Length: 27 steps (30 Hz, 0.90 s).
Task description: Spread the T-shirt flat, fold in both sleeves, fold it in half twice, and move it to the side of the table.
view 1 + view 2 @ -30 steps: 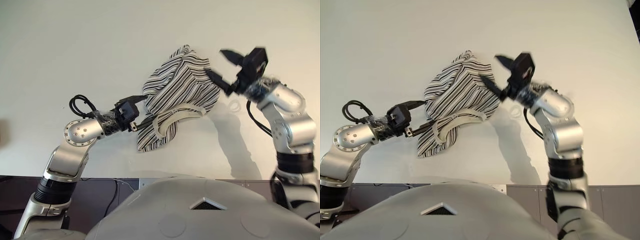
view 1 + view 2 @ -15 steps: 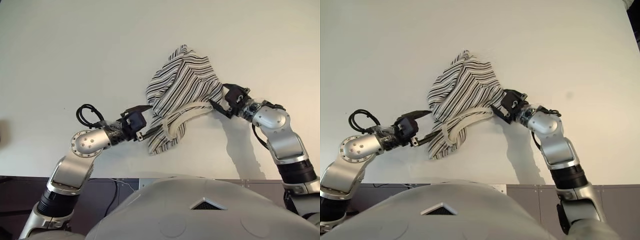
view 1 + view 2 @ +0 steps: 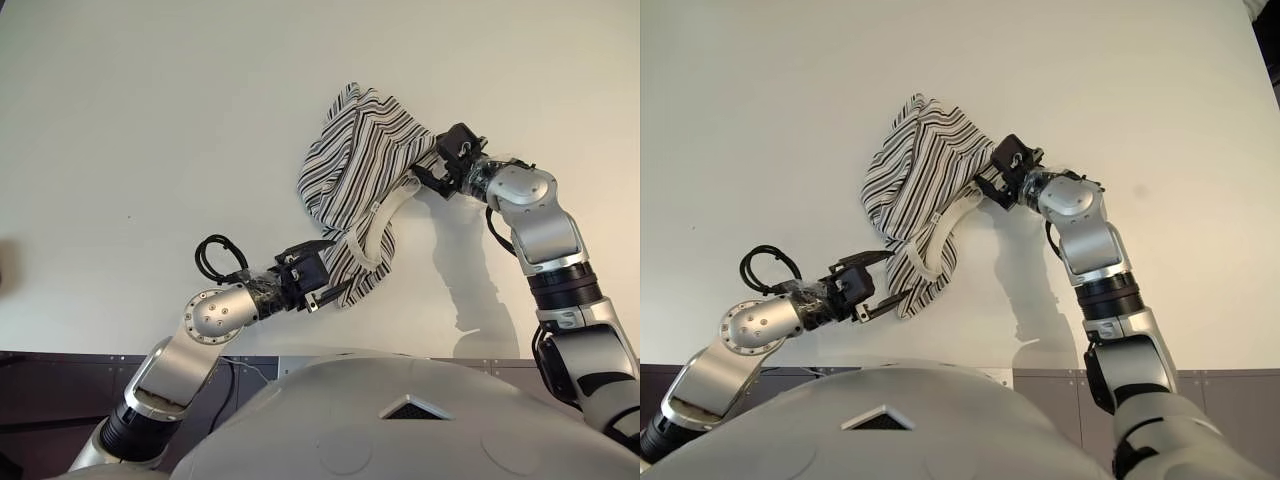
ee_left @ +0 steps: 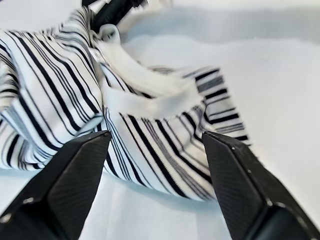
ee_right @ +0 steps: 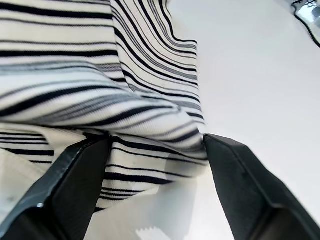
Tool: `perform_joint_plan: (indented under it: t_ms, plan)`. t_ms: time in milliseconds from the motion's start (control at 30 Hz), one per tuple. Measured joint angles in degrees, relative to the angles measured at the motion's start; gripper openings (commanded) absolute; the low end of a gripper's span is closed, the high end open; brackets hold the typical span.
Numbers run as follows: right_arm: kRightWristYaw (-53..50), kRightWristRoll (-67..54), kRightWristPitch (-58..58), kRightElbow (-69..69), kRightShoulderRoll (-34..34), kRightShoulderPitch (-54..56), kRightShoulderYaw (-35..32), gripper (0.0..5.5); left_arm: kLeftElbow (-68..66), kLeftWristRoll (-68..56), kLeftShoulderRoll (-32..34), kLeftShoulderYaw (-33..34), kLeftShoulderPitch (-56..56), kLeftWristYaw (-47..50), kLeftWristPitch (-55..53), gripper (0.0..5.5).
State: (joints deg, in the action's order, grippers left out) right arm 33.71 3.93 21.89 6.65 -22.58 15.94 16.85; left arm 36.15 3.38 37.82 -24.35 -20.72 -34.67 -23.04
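L end effector (image 3: pixel 338 266) & R end effector (image 3: pixel 428 162) both released, astride bunched T-shirt (image 3: pixel 360 160) on desk (image 3: pixel 150 120); clench on edges first, then pull apart slowly.

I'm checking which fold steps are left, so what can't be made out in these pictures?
- Sleeves of the T-shirt: in both eye views and both wrist views, its own bunched folds hide which parts are sleeves.
- The shirt's lower layers: covered by the top folds in every view.
- Far edge of the table: cut off by the top of both eye views.
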Motion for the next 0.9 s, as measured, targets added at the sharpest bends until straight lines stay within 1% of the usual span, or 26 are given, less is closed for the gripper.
perform_joint_plan:
  t_ms: [133,233,300,400,467,500,567,633,700,767,867,900]
  plan:
    - [1.89,-0.16,1.14,-0.01,1.84,2.19,1.05,3.40,-4.65,8.29,-0.21,-6.25,5.28,0.48,4.94,3.37]
    - [2.40,1.10,0.44,0.38,-0.04,2.27,1.16,3.40,-7.63,11.53,0.87,-6.72,7.27,2.38,10.56,3.37]
    - [1.93,3.95,-4.48,3.54,-4.31,2.59,1.45,3.40,-11.18,11.98,2.90,-3.11,9.76,3.80,12.56,3.37]
    - [1.48,8.10,-12.07,8.67,-11.57,3.65,2.11,3.40,-19.08,15.22,8.52,4.42,13.86,6.04,13.54,3.37]
    - [2.84,8.26,-12.99,8.22,-13.75,2.75,1.72,3.40,-21.45,16.22,11.44,8.71,13.72,6.63,13.57,3.37]
    - [3.13,8.22,-12.88,7.11,-14.12,1.85,1.49,3.40,-21.24,15.38,11.49,10.27,13.05,6.61,13.10,3.37]
    - [3.31,8.18,-12.01,3.43,-15.36,-1.05,0.59,3.40,-17.38,10.50,8.62,14.55,11.99,6.25,10.48,3.37]
    - [3.43,8.17,-11.63,0.44,-16.34,-3.58,-0.06,3.40,-11.28,6.33,5.44,17.33,12.06,6.10,8.66,3.37]
    - [3.18,8.21,-11.64,-1.07,-17.01,-5.29,-0.70,3.40,-6.40,2.71,3.11,19.44,9.77,6.00,5.45,3.37]
    - [2.77,8.26,-11.32,-2.48,-17.14,-6.64,-1.08,3.40,-1.81,-0.89,-1.27,17.71,5.98,5.84,1.90,3.37]
    - [3.09,8.31,-8.91,-5.05,-16.01,-6.67,-0.31,3.40,1.83,-4.99,-9.88,11.20,5.63,7.61,-4.19,3.37]
    - [4.46,7.73,-7.95,-6.85,-15.17,-6.67,0.55,3.40,1.86,-5.41,-11.67,9.46,5.58,8.09,-5.47,3.37]
